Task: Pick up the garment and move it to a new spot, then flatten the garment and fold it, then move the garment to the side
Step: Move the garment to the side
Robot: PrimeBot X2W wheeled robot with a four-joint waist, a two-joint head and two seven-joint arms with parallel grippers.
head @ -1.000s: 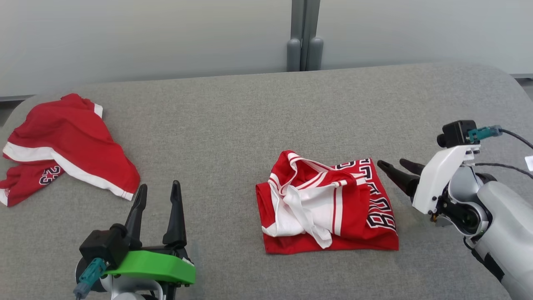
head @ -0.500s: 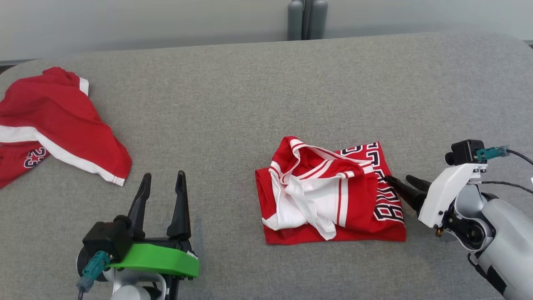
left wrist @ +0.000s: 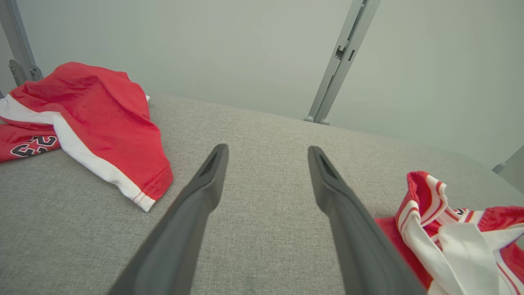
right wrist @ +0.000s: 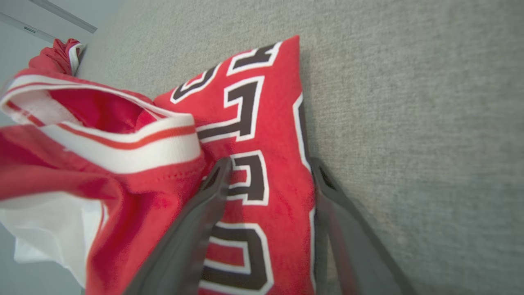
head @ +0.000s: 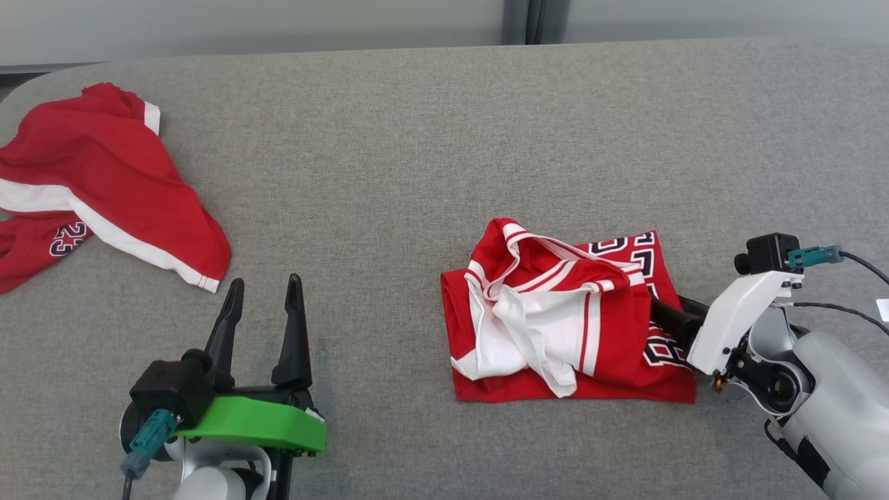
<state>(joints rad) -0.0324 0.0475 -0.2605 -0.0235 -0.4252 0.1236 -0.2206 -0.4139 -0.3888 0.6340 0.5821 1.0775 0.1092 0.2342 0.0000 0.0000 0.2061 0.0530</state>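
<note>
Right fingers [head: 672,321], tips lost from overhead among folds of the red jersey [head: 555,312]

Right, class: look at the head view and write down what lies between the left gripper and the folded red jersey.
Only bare grey surface. The head view shows the left gripper and the jersey apart, nothing lying between them.

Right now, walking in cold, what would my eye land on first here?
The bright red-and-white jersey, roughly folded, lies right of centre on the grey padded table. The right gripper has its two dark fingers open astride the jersey's lettered right edge. At the far left lies a second red garment, crumpled, and the left gripper is open and empty near the front.
</note>
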